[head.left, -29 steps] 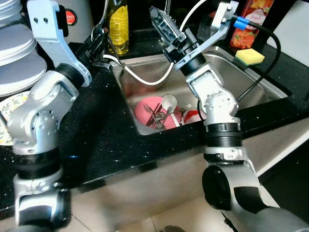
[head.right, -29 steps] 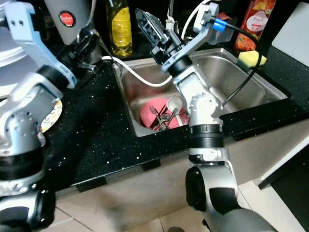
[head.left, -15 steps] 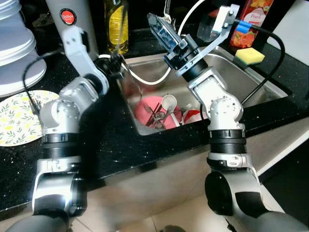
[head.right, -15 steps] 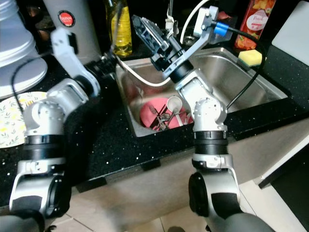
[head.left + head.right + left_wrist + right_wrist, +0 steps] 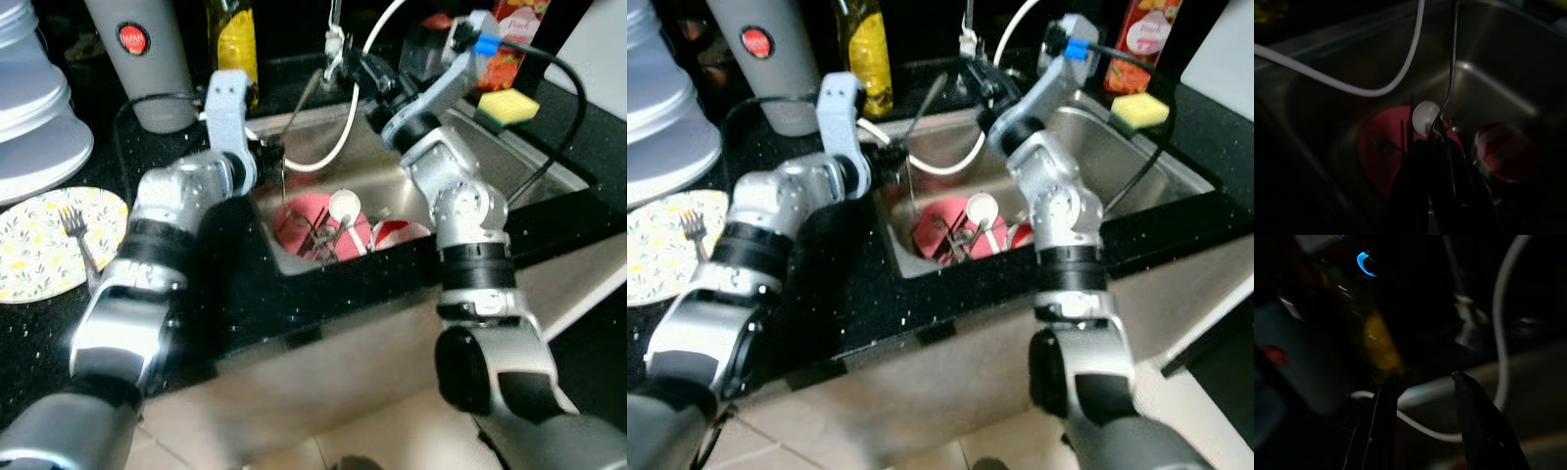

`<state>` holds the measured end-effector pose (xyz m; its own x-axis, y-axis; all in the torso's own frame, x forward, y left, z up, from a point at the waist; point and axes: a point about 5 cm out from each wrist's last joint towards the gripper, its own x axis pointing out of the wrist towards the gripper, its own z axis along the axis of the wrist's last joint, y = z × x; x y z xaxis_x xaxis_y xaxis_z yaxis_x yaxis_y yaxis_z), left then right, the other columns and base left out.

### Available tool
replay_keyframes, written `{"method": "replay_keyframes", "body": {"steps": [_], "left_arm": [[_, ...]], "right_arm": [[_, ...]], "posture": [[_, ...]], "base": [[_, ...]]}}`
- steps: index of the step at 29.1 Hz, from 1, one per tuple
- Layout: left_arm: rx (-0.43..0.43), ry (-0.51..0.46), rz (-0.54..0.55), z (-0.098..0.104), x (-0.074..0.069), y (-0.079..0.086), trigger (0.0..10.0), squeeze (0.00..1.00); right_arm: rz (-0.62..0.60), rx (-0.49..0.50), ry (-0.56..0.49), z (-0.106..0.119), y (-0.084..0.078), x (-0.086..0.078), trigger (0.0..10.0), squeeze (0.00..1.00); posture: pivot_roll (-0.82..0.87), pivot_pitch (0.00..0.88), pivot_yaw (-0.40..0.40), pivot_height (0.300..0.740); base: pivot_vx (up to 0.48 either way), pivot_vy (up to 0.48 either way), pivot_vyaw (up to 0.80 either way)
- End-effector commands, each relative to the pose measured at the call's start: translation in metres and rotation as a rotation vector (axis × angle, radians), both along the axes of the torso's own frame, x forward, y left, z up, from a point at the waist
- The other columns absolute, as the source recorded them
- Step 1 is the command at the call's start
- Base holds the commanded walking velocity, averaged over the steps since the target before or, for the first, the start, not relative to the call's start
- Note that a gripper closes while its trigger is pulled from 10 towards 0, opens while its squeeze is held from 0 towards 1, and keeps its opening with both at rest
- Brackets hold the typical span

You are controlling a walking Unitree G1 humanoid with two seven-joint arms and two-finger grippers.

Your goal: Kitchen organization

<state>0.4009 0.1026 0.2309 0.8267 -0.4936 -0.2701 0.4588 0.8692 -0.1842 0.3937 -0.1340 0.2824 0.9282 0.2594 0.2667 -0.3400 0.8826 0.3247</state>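
Note:
The steel sink [image 5: 509, 166] holds a pink plate [image 5: 299, 217] with cutlery [image 5: 318, 237] on it, a white ladle [image 5: 343, 206] and a red-and-white striped bowl [image 5: 404, 233]. My left gripper [image 5: 279, 159] hangs over the sink's left edge, shut on a long thin metal utensil [image 5: 1452, 73] that sticks up past the fingers [image 5: 1415, 166]. In the left wrist view it is right above the pink plate [image 5: 1376, 156]. My right gripper [image 5: 351, 67] is raised over the sink's back by the tap, open [image 5: 1425, 377] with nothing between its fingers.
A flowered plate [image 5: 34, 259] with a fork [image 5: 76, 230] lies on the black counter at the left, behind it stacked white bowls [image 5: 34, 117] and a grey flask [image 5: 137, 59]. An oil bottle [image 5: 235, 39], a white hose [image 5: 333, 147], a yellow sponge [image 5: 509, 106] and a red carton [image 5: 514, 34] ring the sink.
My left arm has swung from the counter at the left over to the sink, the utensil still in its gripper. The right gripper has come down lower by the tap. The camera has hardly shifted.

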Motion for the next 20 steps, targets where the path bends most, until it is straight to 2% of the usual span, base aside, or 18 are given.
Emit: {"method": "replay_keyframes", "body": {"steps": [1,3,4,5,6,7,13,15,16,17,18,20], "left_arm": [[0.031,-0.002,-0.028,-0.001,0.001,-0.009,10.0,0.0],[0.039,0.008,-0.035,-0.004,0.002,-0.011,10.0,0.0],[0.075,0.039,-0.066,-0.015,0.001,-0.021,10.0,0.0],[0.085,0.049,-0.074,-0.019,0.001,-0.024,10.0,0.0],[0.094,0.053,-0.084,-0.021,0.001,-0.026,10.0,0.07],[0.099,0.055,-0.09,-0.022,0.002,-0.028,10.0,0.16],[0.108,0.056,-0.118,-0.026,0.001,-0.036,10.0,0.16],[0.118,0.058,-0.119,-0.028,0.001,-0.038,10.0,0.27],[0.121,0.06,-0.116,-0.029,0.001,-0.038,10.0,0.4],[0.124,0.063,-0.111,-0.03,0.001,-0.038,10.0,0.91],[0.127,0.063,-0.105,-0.031,0.001,-0.037,10.0,1.0],[0.125,0.06,-0.097,-0.031,0.003,-0.034,10.0,1.0]], "right_arm": [[0.015,-0.033,0.006,-0.003,0.006,0.0,10.0,0.0],[0.021,-0.065,0.01,-0.004,0.006,-0.001,10.0,0.0],[0.067,-0.292,0.081,-0.022,0.009,-0.002,10.0,0.0],[0.086,-0.38,0.11,-0.03,0.009,-0.002,10.0,0.0],[0.099,-0.433,0.134,-0.036,0.009,-0.002,10.0,0.0],[0.119,-0.445,0.15,-0.04,0.008,-0.002,10.0,0.0],[0.146,-0.475,0.156,-0.041,0.003,-0.001,10.0,0.0],[0.154,-0.525,0.153,-0.042,0.002,-0.001,10.0,0.0],[0.145,-0.539,0.156,-0.042,0.0,0.0,10.0,0.0],[0.135,-0.543,0.163,-0.043,-0.002,0.001,10.0,0.0],[0.129,-0.544,0.17,-0.044,-0.003,0.002,10.0,0.0],[0.132,-0.546,0.178,-0.044,-0.004,0.002,10.0,0.0]], "posture": [[-0.01,0.0,0.042,0.74],[-0.02,0.0,0.043,0.74],[-0.03,0.0,0.046,0.74],[-0.03,0.0,0.046,0.74],[-0.03,0.0,0.046,0.74],[-0.03,0.0,0.045,0.74],[-0.04,0.0,0.042,0.74],[-0.04,0.0,0.039,0.74],[-0.04,0.0,0.038,0.74],[-0.03,0.0,0.035,0.74],[-0.03,0.0,0.033,0.74],[-0.03,0.0,0.026,0.74]], "base": [[0.0,0.0,0.0],[0.0,0.0,0.0],[0.0,0.0,0.0],[0.0,0.0,0.0],[0.0,0.0,0.0],[0.0,0.0,0.0],[0.0,0.0,0.0],[0.0,0.0,0.0],[0.0,0.0,0.0],[0.0,0.0,0.0],[0.0,0.0,0.0],[0.0,0.0,0.0]]}}
